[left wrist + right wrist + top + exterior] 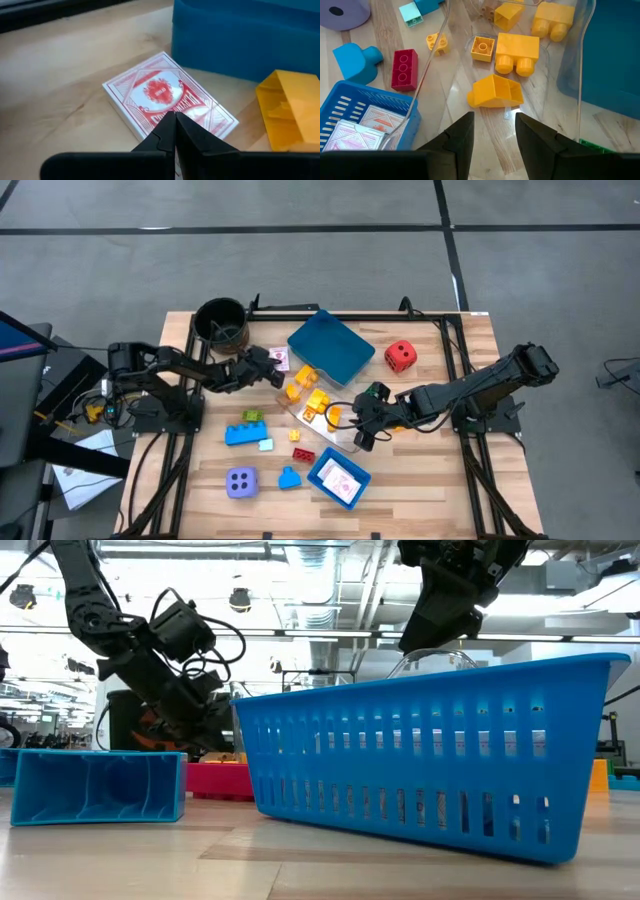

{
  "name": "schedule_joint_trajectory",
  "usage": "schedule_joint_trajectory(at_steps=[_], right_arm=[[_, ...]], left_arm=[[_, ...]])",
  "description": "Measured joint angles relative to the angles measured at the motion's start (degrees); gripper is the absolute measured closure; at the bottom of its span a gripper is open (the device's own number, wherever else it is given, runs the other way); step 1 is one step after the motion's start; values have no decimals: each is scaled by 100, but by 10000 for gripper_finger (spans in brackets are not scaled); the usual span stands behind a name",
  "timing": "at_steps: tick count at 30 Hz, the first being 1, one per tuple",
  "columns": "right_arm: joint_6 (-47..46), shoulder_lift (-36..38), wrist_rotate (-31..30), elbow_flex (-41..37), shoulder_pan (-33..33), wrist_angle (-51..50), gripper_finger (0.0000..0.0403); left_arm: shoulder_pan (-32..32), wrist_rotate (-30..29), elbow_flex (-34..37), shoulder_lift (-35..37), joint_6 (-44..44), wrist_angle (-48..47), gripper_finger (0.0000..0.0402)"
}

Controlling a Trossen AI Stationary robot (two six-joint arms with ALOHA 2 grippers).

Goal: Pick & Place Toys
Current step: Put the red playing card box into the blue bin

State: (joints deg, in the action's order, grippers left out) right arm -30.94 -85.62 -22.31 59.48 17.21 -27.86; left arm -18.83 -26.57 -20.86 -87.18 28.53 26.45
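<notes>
- Just beside the big blue tray (pixel 331 347), on its pot-facing side, lies a white red-printed card pack (pixel 169 103), flat on the wood; the left gripper (pixel 268 366) hovers right over its near edge with fingers pressed fully together, holding nothing.
- To take the pack well, I judge the fingers must first spread wider than it, then come down straddling it. Shut as they are, they would only push it toward the tray wall.
- On the tray's other long side, a clear plastic container (pixel 322 418) lies on the table with yellow bricks (pixel 517 50) inside and around it.
- The right gripper (pixel 362 423) sits at this container's rim, fingers part open. The clear wall runs past them in the right wrist view, but I cannot tell whether they pinch it.
- Farther from the tray, toward the table's front edge, rest a red brick (pixel 403 69), a blue piece (pixel 289 477), a lavender die (pixel 240 481) and a small slatted blue basket (pixel 338 479) holding more cards.
- A red die (pixel 400 357) sits near the big tray's far corner.
- Risk: the yellow brick (pixel 292 110) near the pack may catch a spreading finger.
</notes>
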Motion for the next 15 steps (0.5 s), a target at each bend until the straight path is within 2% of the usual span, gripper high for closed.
schedule_joint_trajectory(at_steps=[15], right_arm=[[-4,0,0,0,0,-2,267]], left_arm=[[68,626,-31,126,46,-919,401]])
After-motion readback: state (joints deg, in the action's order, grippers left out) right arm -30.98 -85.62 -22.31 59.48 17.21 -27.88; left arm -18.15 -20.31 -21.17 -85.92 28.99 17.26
